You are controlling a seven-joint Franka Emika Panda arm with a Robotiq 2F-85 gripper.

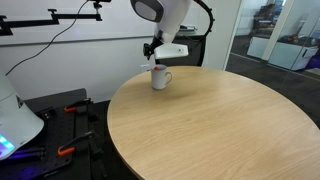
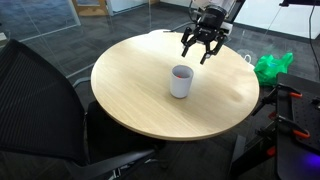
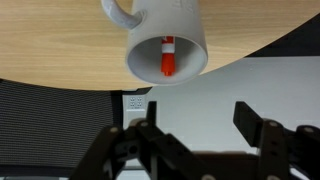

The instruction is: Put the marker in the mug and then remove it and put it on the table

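My gripper [image 2: 201, 54] hangs wide open and empty above the table [image 2: 130, 85], clear of the mug [image 3: 190, 20]. The marker [image 3: 167, 56] lies inside that mug, apart from my fingers.

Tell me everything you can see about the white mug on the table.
The mug is white, cylindrical and glossy like ceramic, with one loop handle on its side. It stands upright, mouth open, on the round wood-grain table. A red marker with a white band sits inside it. The open gripper hangs above the table, not touching the mug.
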